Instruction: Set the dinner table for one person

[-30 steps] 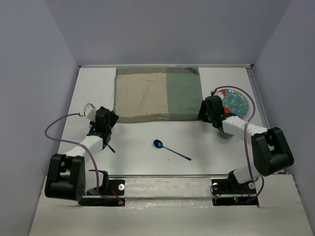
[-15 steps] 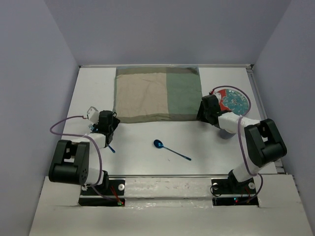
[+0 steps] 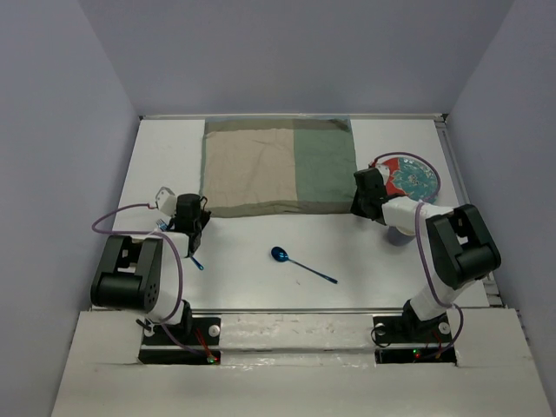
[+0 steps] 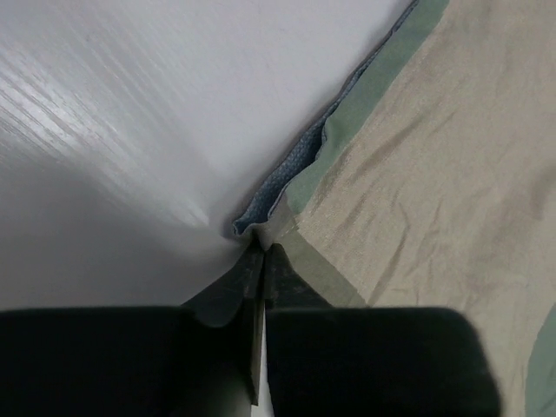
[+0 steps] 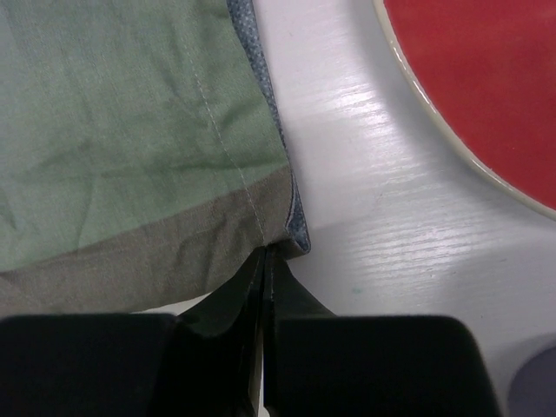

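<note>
The dinner table (image 3: 165,156) is a white top between pale lavender walls. A tan-and-green placemat (image 3: 278,169) lies at its far middle. My left gripper (image 3: 200,214) is shut on the mat's near left corner; in the left wrist view the gripper (image 4: 262,248) pinches the bunched corner of the placemat (image 4: 417,174) between its fingertips. My right gripper (image 3: 357,207) is shut on the near right corner, and the right wrist view shows the gripper (image 5: 266,253) clamped on the hem of the placemat (image 5: 130,130).
A blue spoon (image 3: 301,265) lies on the table in front of the mat. A red plate with a blue pattern (image 3: 413,177) sits right of my right gripper, its rim (image 5: 408,78) close to the mat. Another blue utensil (image 3: 196,260) lies by the left arm.
Both grippers have gone from open to shut on the mat's near corners. Both arms have leaned forward and down, while the grippers stayed at the corners.
</note>
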{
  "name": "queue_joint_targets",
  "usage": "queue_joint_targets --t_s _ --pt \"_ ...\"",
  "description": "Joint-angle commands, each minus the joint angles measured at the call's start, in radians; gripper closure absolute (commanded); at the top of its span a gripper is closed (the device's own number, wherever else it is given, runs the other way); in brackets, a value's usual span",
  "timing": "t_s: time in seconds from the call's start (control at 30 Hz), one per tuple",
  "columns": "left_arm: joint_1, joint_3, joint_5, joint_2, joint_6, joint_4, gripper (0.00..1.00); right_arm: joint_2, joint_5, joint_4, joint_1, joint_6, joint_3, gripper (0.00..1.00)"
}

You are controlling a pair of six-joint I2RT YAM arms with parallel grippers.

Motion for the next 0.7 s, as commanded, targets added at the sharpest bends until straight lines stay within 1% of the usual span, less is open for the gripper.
queue_joint_targets --t_s 0.0,0.07,0.3,0.33,0.67 --pt "0.009 0.028 -0.002 0.008 0.014 0.053 1.0 -0.012 0.021 0.047 -0.004 0.006 0.027 1.0" --pt "0.009 0.016 -0.001 -0.017 0.034 0.044 1.0 -0.039 0.012 0.052 -0.004 0.008 0.01 1.0" --pt "0.018 -0.06 -0.045 -0.232 0.075 -0.037 1.0 -0.15 -0.032 0.052 -0.004 0.027 -0.068 1.0" --pt "0.019 -0.066 -0.042 -0.276 0.078 -0.049 1.0 -0.17 -0.037 0.05 -0.004 0.031 -0.081 1.0" --pt "0.049 -0.182 0.036 -0.486 0.075 -0.148 1.0 -0.456 -0.159 -0.031 -0.004 0.064 -0.242 1.0"
